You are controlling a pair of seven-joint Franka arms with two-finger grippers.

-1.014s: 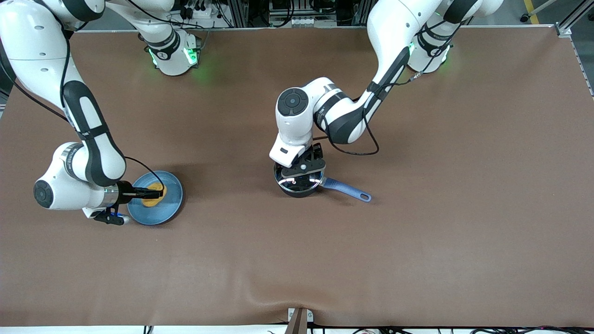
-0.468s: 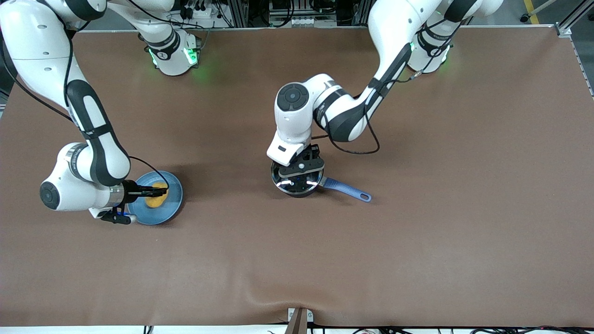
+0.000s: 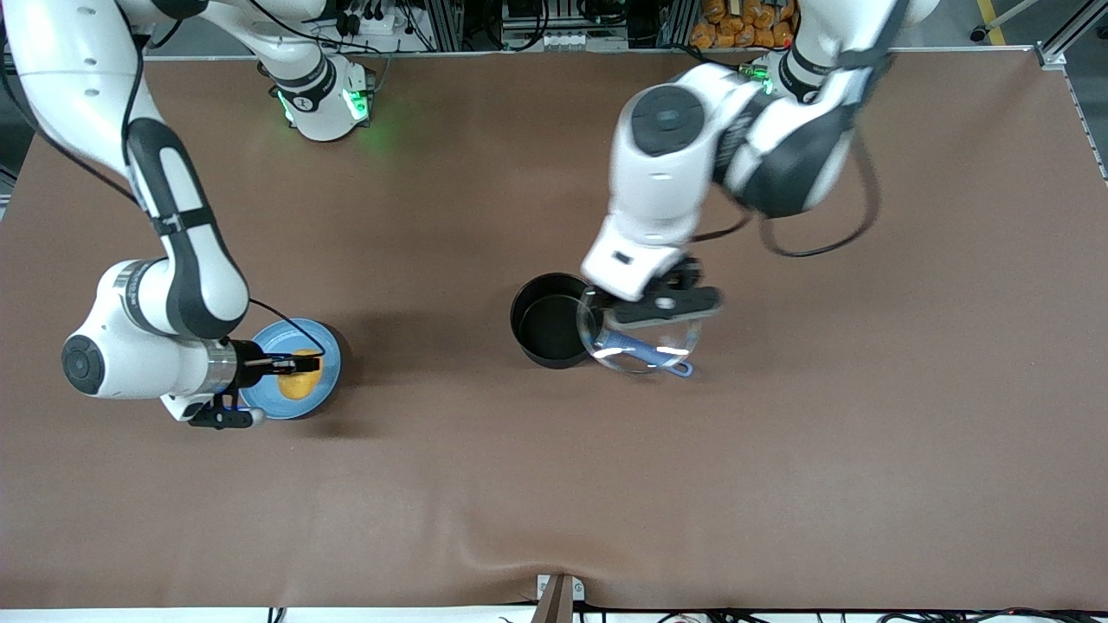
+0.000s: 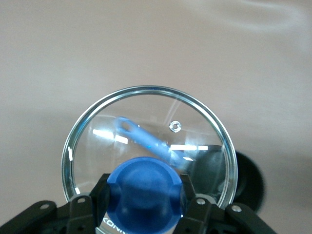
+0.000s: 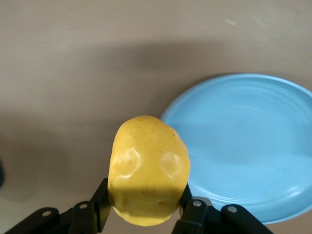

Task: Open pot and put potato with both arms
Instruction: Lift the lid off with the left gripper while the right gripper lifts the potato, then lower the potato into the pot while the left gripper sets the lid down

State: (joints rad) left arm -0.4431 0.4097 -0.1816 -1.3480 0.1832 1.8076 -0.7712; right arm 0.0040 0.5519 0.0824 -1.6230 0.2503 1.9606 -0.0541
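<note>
The black pot point(image 3: 547, 322) stands open in the middle of the table, its blue handle point(image 3: 645, 353) pointing toward the left arm's end. My left gripper point(image 3: 660, 305) is shut on the blue knob point(image 4: 144, 194) of the glass lid point(image 3: 639, 337) and holds it in the air over the pot's handle, beside the pot. The handle shows through the lid point(image 4: 146, 141) in the left wrist view. My right gripper point(image 3: 290, 366) is shut on the yellow-orange potato point(image 3: 300, 385), lifted over the blue plate point(image 3: 268, 402). In the right wrist view the potato point(image 5: 147, 168) sits between the fingers.
The blue plate point(image 5: 253, 146) lies toward the right arm's end of the table, bare of other things. Both arm bases stand along the table's edge farthest from the front camera. A seam clamp point(image 3: 558, 597) sits at the table's nearest edge.
My left gripper has lifted the lid off the pot and carried it toward the left arm's end, over the handle. My right gripper has raised the potato off the plate.
</note>
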